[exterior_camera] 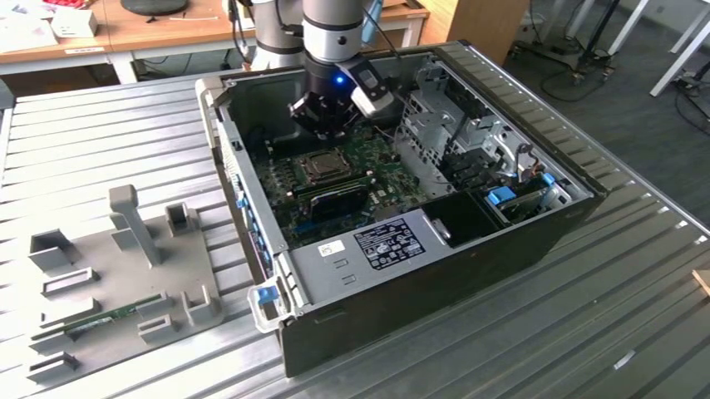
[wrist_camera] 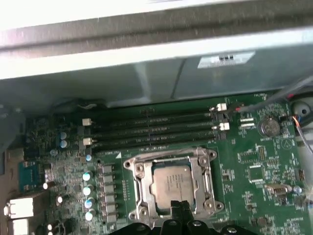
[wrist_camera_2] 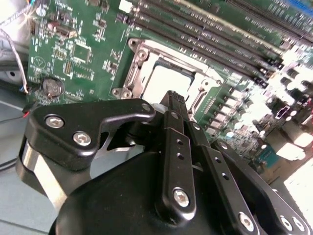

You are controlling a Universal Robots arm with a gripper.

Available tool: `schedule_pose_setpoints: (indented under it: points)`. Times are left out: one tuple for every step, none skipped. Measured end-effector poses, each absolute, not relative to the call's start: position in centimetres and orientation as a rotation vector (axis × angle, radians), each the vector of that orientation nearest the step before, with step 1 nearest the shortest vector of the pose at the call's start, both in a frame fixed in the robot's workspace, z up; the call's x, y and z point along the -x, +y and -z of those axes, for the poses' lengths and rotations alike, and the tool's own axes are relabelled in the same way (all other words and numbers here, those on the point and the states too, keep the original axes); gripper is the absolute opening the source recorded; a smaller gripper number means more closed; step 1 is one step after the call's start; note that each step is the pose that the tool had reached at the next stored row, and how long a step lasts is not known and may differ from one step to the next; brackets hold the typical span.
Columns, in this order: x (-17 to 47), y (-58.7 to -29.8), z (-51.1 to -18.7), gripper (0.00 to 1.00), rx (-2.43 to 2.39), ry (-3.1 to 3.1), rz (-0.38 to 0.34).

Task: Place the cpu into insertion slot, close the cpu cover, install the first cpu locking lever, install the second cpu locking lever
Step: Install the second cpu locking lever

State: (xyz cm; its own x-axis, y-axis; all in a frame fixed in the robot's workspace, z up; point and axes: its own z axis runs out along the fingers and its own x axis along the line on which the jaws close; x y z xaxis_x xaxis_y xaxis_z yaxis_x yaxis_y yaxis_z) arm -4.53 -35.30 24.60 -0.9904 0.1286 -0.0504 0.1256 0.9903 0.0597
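Note:
The cpu point(wrist_camera: 171, 183) lies flat in the insertion slot point(wrist_camera: 128, 164) on the green motherboard point(wrist_camera: 254, 166); its pale metal top also shows in the second wrist view point(wrist_camera_2: 166, 81). The silvery cpu cover point(wrist_camera: 139, 188) lies down around the chip, framing it point(wrist_camera_2: 142, 61). My gripper point(wrist_camera: 181, 209) hovers just above the slot's near edge, its black fingers point(wrist_camera_2: 175, 105) pressed together with nothing between them. In the exterior view the gripper point(exterior_camera: 321, 126) hangs inside the open computer case, just above the slot point(exterior_camera: 324, 166). I cannot tell how the locking levers stand.
Long memory slots point(wrist_camera: 151, 128) run beside the socket. The case walls point(exterior_camera: 228, 141) enclose the board, with a drive cage point(exterior_camera: 455, 125) and a power supply box point(exterior_camera: 377, 245) close by. A grey fixture plate point(exterior_camera: 122, 274) lies on the slatted table at the exterior view's left.

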Motion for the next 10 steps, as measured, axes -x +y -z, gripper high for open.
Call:
schedule_pose_setpoints:
  points:
    - [4.5,-35.5,-24.6,0.11,-0.197,3.080,-0.087]
    - [4.5,-35.8,-24.6,0.11,-0.197,3.080,-0.087]
    - [4.5,-36.1,-24.6,0.11,-0.197,3.080,-0.087]
    - [4.5,-36.4,-24.6,0.11,-0.197,3.080,-0.087]
    - [4.5,-36.7,-24.6,0.11,-0.197,3.080,-0.087]
    - [4.5,-37.0,-24.6,0.11,-0.197,3.080,-0.087]
    - [4.5,-37.3,-24.6,0.11,-0.197,3.080,-0.087]
    - [4.5,-37.5,-24.6,0.11,-0.197,3.080,-0.087]
    - [4.5,-37.5,-24.6,0.11,-0.197,3.080,-0.087]
    - [4.5,-37.5,-24.6,0.11,-0.197,3.080,-0.087]
